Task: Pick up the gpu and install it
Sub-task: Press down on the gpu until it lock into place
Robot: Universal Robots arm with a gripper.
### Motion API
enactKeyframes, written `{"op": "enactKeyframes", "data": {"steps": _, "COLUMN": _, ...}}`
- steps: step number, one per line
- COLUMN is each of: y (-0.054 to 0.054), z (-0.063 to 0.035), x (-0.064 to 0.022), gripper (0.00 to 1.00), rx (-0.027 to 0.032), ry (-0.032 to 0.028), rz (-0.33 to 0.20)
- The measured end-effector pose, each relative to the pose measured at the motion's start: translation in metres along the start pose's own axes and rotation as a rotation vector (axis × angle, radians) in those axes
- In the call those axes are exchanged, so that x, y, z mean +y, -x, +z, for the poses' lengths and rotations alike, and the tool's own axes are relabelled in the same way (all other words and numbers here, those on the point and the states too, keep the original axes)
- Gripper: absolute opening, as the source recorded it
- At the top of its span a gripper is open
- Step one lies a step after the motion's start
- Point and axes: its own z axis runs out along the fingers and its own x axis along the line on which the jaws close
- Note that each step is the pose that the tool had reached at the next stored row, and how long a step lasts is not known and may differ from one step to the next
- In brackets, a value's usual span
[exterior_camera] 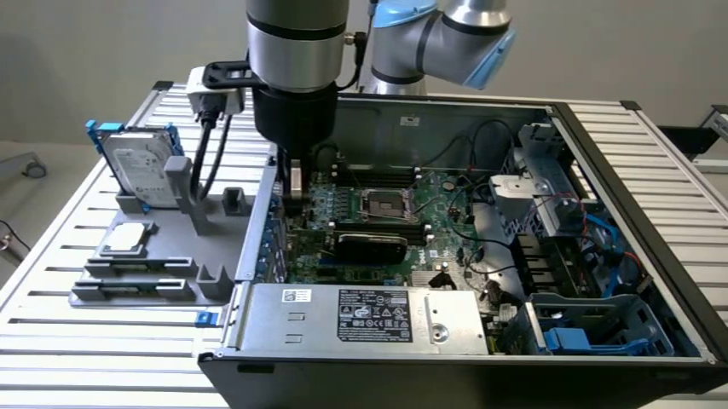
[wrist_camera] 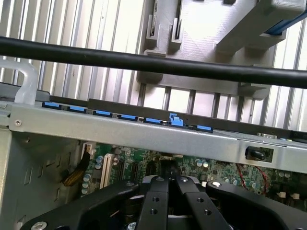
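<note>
My gripper [wrist_camera: 169, 191] has its fingers pressed together, empty, just above the motherboard [exterior_camera: 387, 217] inside the open computer case [exterior_camera: 637, 213]. The gpu [exterior_camera: 370, 244] sits seated on that motherboard.

A slatted metal tabletop [exterior_camera: 68, 341] carries an open computer case [exterior_camera: 455, 366]. Just beside the case sits a grey parts holder [exterior_camera: 210, 281] with slots.

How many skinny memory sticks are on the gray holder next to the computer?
2. Both lie flat in slots on the gray holder: the far stick, and the near stick just in front of it. More might hide inside the computer.
</note>
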Motion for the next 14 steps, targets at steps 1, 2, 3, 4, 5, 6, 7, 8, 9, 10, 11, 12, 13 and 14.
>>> {"op": "enactKeyframes", "data": {"steps": 1, "y": 0.0000, "z": 0.0000, "x": 0.0000, "gripper": 0.11, "rx": -0.0008, "ry": 0.0049, "rz": -0.002}}
{"op": "enactKeyframes", "data": {"steps": 2, "y": 0.0000, "z": -0.0001, "x": 0.0000, "gripper": 0.11, "rx": -0.0011, "ry": 0.0092, "rz": -0.004}}
{"op": "enactKeyframes", "data": {"steps": 3, "y": 0.0000, "z": -0.0002, "x": 0.0001, "gripper": 0.11, "rx": -0.0013, "ry": 0.0124, "rz": -0.006}}
{"op": "enactKeyframes", "data": {"steps": 4, "y": 0.0000, "z": -0.0002, "x": 0.0001, "gripper": 0.11, "rx": -0.0014, "ry": 0.0154, "rz": -0.008}}
{"op": "enactKeyframes", "data": {"steps": 5, "y": 0.0000, "z": -0.0002, "x": 0.0001, "gripper": 0.11, "rx": -0.0015, "ry": 0.0179, "rz": -0.011}}
{"op": "enactKeyframes", "data": {"steps": 6, "y": 0.0000, "z": -0.0003, "x": 0.0001, "gripper": 0.11, "rx": -0.0014, "ry": 0.0197, "rz": -0.013}}
{"op": "enactKeyframes", "data": {"steps": 7, "y": 0.0000, "z": -0.0002, "x": 0.0001, "gripper": 0.11, "rx": -0.0014, "ry": 0.0212, "rz": -0.016}}
{"op": "enactKeyframes", "data": {"steps": 8, "y": 0.0000, "z": -0.0009, "x": 0.0000, "gripper": 0.11, "rx": -0.0016, "ry": 0.0242, "rz": -0.019}}
{"op": "enactKeyframes", "data": {"steps": 9, "y": -0.0001, "z": -0.0025, "x": -0.0005, "gripper": 0.11, "rx": -0.0013, "ry": 0.0262, "rz": -0.023}}
{"op": "enactKeyframes", "data": {"steps": 10, "y": -0.0002, "z": -0.0040, "x": -0.0012, "gripper": 0.11, "rx": -0.0010, "ry": 0.0265, "rz": -0.028}}
{"op": "enactKeyframes", "data": {"steps": 11, "y": -0.0003, "z": -0.0052, "x": -0.0020, "gripper": 0.11, "rx": -0.0003, "ry": 0.0268, "rz": -0.035}}
{"op": "enactKeyframes", "data": {"steps": 12, "y": -0.0004, "z": -0.0053, "x": -0.0028, "gripper": 0.11, "rx": 0.0001, "ry": 0.0268, "rz": -0.043}}
{"op": "enactKeyframes", "data": {"steps": 13, "y": -0.0004, "z": -0.0053, "x": -0.0030, "gripper": 0.11, "rx": 0.0008, "ry": 0.0268, "rz": -0.051}}
{"op": "enactKeyframes", "data": {"steps": 14, "y": -0.0005, "z": -0.0052, "x": -0.0030, "gripper": 0.11, "rx": 0.0014, "ry": 0.0270, "rz": -0.058}}
